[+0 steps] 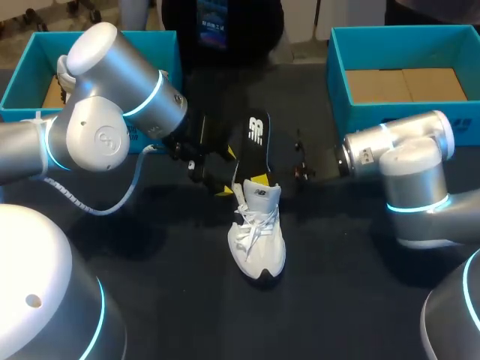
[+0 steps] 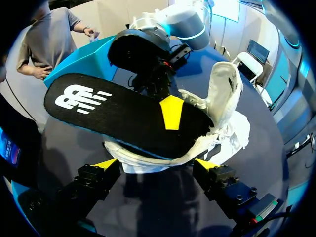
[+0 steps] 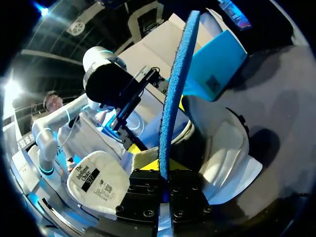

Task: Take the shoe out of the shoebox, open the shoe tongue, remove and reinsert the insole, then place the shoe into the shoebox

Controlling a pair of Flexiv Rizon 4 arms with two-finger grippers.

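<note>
The white shoe (image 1: 259,240) lies on the dark table, toe toward me, tongue (image 3: 96,182) folded open. A black insole (image 1: 257,139) with a blue underside (image 3: 175,94) sticks out of the heel opening, slanting up and away. My right gripper (image 3: 165,170) is shut on the insole's edge; one yellow fingertip (image 2: 172,111) presses on its top face. My left gripper (image 2: 157,165) stands open just short of the shoe's heel (image 2: 163,158), and neither of its fingers touches the heel. In the head view the left gripper (image 1: 227,172) is left of the insole and the right gripper (image 1: 260,181) sits at the shoe's collar.
Two teal boxes stand at the back corners: one at the left (image 1: 19,82) behind my left arm, one at the right (image 1: 339,75) with brown cardboard inside. Dark tabletop (image 1: 172,292) lies bare in front of the shoe.
</note>
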